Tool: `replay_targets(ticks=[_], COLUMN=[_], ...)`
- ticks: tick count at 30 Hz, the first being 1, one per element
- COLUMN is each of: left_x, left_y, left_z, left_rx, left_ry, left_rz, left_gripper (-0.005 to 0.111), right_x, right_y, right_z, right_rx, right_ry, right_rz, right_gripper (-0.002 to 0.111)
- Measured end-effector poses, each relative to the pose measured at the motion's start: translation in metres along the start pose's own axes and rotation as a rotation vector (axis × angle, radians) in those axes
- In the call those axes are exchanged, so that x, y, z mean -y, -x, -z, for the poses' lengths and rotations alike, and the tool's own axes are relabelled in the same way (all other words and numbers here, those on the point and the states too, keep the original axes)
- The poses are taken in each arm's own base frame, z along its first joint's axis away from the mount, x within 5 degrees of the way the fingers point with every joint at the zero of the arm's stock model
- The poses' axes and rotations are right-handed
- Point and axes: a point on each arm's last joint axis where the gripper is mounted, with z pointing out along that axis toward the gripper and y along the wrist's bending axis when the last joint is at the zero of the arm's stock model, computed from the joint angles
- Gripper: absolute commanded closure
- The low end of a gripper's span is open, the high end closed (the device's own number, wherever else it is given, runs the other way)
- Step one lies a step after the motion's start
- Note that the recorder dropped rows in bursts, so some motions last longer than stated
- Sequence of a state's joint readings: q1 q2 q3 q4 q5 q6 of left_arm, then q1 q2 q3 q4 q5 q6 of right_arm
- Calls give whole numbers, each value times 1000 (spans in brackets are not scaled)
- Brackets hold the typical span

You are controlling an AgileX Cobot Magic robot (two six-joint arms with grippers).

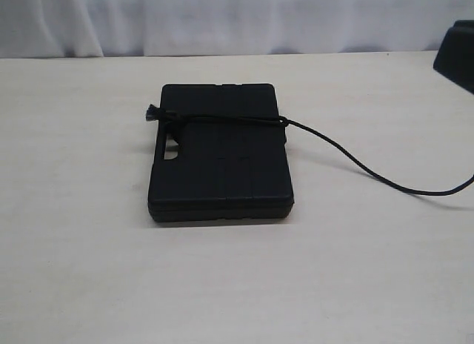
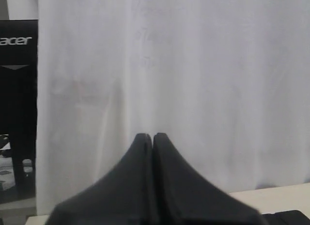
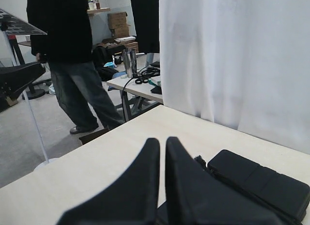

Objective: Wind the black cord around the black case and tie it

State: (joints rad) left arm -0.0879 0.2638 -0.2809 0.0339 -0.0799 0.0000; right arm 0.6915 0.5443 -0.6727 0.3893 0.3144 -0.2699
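A pale worktop (image 1: pixel 74 285) meets a white curtain. The black case (image 1: pixel 222 173) lies centre frame, with the black cord (image 1: pixel 355 162) crossing its upper part and trailing right. Left claw (image 2: pixel 153 136) and right claw (image 3: pixel 162 140) are clenched and empty. Tugging the tail could slip the loop off.

Right hand (image 3: pixel 162 139) closed and empty, black case (image 3: pixel 264 184) on pale table (image 3: pixel 87 171), white curtain (image 3: pixel 232 55) behind

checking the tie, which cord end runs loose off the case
The right-hand stretch of the black cord, trailing over the table; the tufted end stops at the black case's left edge.
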Motion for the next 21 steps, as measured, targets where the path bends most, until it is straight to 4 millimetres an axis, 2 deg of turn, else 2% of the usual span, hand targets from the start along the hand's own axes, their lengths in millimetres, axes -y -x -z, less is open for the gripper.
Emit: replay_targets(ticks=[10,21], left_x=[-1,-1], left_y=[-17,-24], left_z=[26,36], left_rx=[64,11], left_ry=[34,47], left_rz=[0,-15], left_gripper=[107,107], right_x=[0,0], right_y=[0,0], right_z=[0,0], right_rx=[0,0], right_ry=[0,0], right_rz=[0,0], right_gripper=[104,104])
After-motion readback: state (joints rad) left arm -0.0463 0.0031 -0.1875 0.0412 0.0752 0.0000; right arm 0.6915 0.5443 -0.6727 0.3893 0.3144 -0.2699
